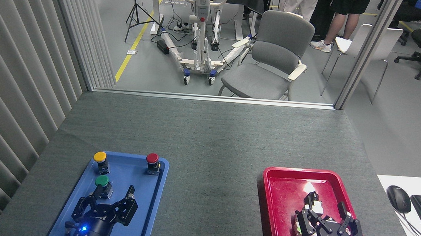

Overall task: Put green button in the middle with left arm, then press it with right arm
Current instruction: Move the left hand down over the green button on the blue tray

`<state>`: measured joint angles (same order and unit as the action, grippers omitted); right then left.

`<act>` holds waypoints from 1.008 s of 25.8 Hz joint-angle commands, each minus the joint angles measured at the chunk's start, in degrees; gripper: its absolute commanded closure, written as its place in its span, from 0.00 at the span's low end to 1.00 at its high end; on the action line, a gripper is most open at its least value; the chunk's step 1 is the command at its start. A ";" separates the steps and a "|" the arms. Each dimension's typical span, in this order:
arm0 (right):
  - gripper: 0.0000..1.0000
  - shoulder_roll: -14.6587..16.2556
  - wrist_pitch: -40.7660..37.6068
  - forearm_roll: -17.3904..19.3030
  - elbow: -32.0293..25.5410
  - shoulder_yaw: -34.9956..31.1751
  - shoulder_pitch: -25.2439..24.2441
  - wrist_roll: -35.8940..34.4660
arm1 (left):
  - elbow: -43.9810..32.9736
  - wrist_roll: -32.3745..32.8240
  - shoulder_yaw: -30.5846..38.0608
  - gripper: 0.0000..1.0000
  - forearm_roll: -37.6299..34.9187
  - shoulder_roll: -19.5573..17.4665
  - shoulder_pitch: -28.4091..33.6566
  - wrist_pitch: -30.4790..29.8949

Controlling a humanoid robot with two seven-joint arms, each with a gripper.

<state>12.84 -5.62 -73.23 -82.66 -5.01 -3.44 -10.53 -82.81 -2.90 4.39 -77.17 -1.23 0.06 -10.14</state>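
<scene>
Domed green button [102,181] stands on smooth blue tray [152,203].

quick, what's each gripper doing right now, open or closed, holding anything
Left gripper: open, holding nothing, over the blue tray just beside the green button.
Right gripper: open, holding nothing, over the red tray.

Table [209,140]: grey felt cloth surface. Blue tray [154,203] lies at left, red tray [276,211] at right, well apart.
</scene>
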 commanded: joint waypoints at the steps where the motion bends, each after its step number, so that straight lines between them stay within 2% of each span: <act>1: 0.00 -0.01 0.00 0.02 -0.05 0.00 -0.08 0.07 | -0.87 0.00 0.00 0.00 0.00 0.00 0.82 -0.05; 11: 0.00 0.70 -0.53 0.37 -0.05 -0.09 0.01 0.07 | -1.13 0.00 0.00 0.00 0.00 -0.09 1.17 -0.05; 18: 0.00 0.79 -1.94 0.37 0.04 -0.09 -0.16 0.07 | -4.03 -0.52 0.18 0.00 0.00 0.00 4.34 0.12; 23: 0.00 0.96 -2.03 0.37 0.04 -0.18 -0.16 0.07 | -3.33 -0.61 0.70 0.00 -0.26 0.17 4.34 0.82; 26: 0.00 1.05 -1.94 0.37 0.04 -0.26 -0.08 0.07 | -0.95 -0.79 4.66 0.00 -1.32 4.13 3.81 1.35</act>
<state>13.78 -7.65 -72.86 -82.62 -5.21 -3.57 -10.47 -85.54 -3.55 6.24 -77.69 0.44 4.27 -9.35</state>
